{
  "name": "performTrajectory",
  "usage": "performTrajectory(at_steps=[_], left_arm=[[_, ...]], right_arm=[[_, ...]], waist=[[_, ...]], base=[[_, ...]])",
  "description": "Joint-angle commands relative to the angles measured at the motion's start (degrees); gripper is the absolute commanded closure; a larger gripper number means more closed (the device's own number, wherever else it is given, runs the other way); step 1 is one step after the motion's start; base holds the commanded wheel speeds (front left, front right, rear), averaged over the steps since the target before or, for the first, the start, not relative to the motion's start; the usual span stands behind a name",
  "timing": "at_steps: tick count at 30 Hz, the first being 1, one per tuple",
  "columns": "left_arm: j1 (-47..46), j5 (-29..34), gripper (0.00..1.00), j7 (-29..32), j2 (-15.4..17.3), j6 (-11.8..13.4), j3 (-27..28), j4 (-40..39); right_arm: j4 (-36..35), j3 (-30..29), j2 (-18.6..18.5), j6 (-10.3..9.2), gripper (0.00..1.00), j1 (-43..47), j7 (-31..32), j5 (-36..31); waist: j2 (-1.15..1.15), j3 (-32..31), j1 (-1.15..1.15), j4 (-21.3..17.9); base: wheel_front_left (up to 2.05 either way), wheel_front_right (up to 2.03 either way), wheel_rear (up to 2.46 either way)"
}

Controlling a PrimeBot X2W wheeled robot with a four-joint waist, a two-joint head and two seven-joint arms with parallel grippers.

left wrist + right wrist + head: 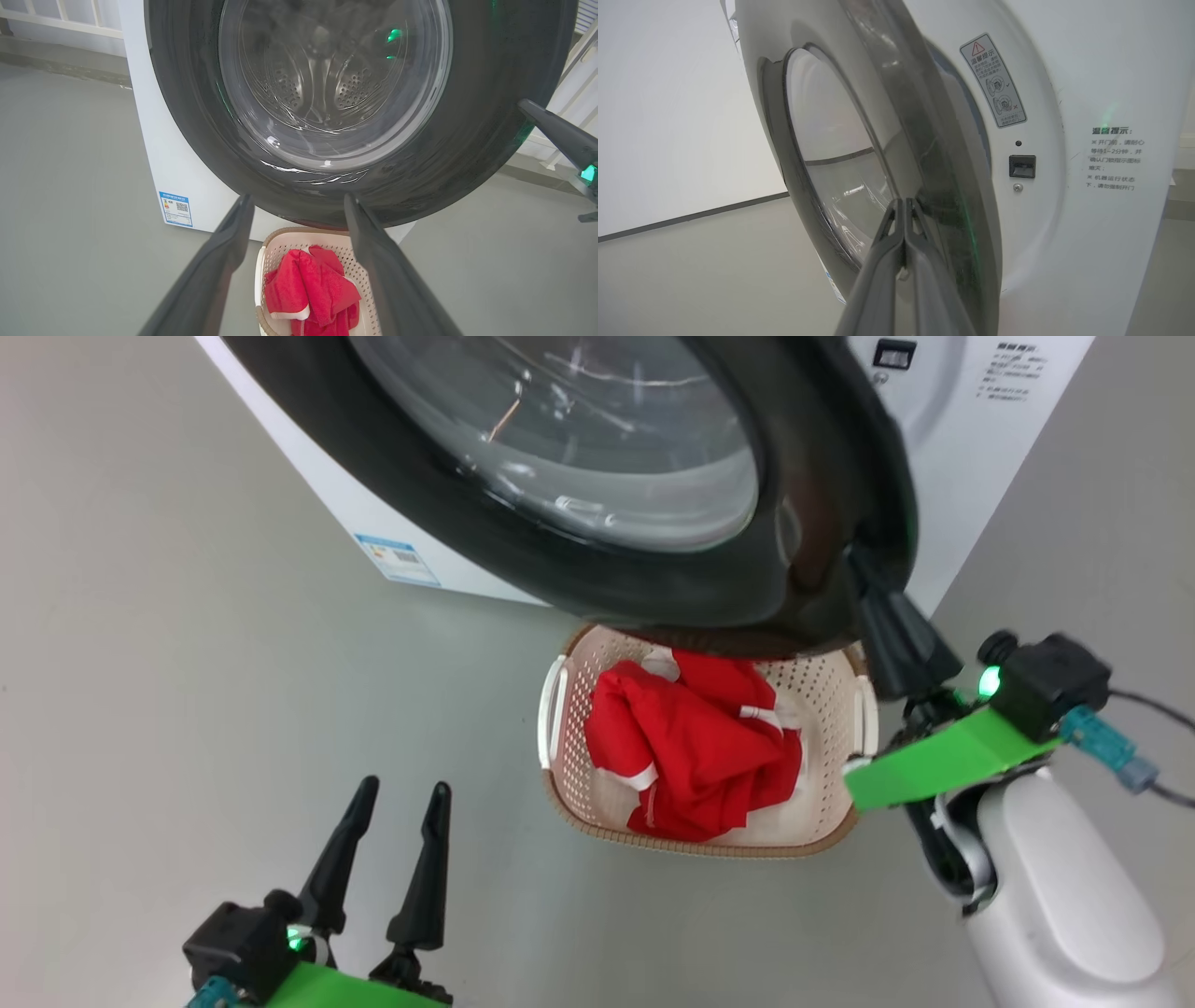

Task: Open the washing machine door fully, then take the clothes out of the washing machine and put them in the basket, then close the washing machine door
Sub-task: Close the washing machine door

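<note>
While red clothes (691, 747) lie in the basket (826, 709), the right tool (903, 203), pinched together on nothing, meets the rim of the washing machine door (822, 476); the left tool (403, 789) gapes wide, empty

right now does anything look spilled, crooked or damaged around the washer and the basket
Nothing spilled or broken. The bright red fabric clothes lie inside the cream perforated plastic basket. Only the round black-rimmed glass door stands ajar, the shut right gripper at its edge.

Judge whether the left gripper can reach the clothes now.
Probably yes: bare floor separates the open left gripper from the basket, and the clothes lie uncovered, the door overhanging only the far rim.
</note>
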Motion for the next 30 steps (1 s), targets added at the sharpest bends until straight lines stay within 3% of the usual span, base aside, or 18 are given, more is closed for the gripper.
performTrajectory(at_steps=[1,15,30], left_arm=[[-1.58,-0.47,0.00,-0.70,0.51,-0.31,1.34,-1.56],[-5.14,-2.81,0.00,-0.70,0.49,-0.31,-1.23,-3.06],[-8.03,-5.02,0.00,-0.70,0.48,-0.31,-2.67,-3.56]], right_arm=[[-1.80,0.22,0.29,0.10,1.00,-2.27,-0.37,-0.62],[-1.83,-4.80,-2.22,0.10,1.00,-10.52,-0.37,-1.99],[-1.28,-9.35,-1.64,0.10,1.00,-19.25,-0.37,-2.34]], waist=[[0.00,1.32,0.00,0.67],[0.00,7.38,0.00,2.85],[0.00,11.30,0.00,4.00]], base=[[0.00,0.00,0.00],[0.00,0.00,0.00],[0.00,0.00,0.00]])
